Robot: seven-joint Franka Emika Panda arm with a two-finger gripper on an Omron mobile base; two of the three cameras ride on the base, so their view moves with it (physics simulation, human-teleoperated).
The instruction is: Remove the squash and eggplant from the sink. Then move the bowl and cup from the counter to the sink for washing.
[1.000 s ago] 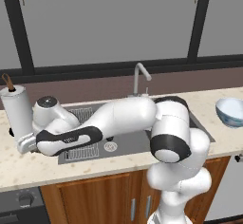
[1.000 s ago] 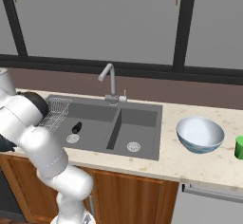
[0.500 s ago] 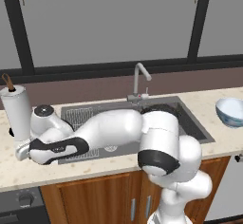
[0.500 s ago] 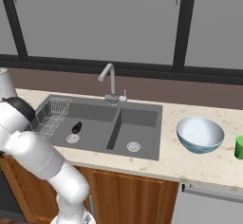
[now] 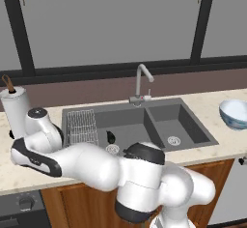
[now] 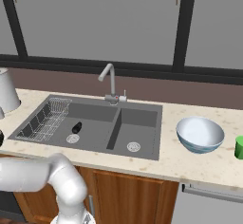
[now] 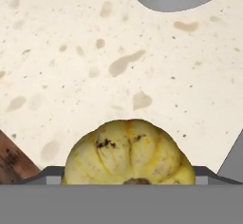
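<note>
One squash (image 7: 129, 152) is held above the counter (image 7: 95, 66) in your gripper; a careless release may set it rolling, while the eggplant (image 6: 76, 127) waits in the sink (image 6: 142, 118).

The ribbed yellow squash (image 7: 129, 153) is in the gripper above the speckled tabletop (image 7: 95, 66) outside the sink (image 6: 137, 118), the dark eggplant (image 6: 76, 127) in its left basin (bowl (image 6: 200, 134) and green cup (image 6: 239, 147) right of it).
</note>
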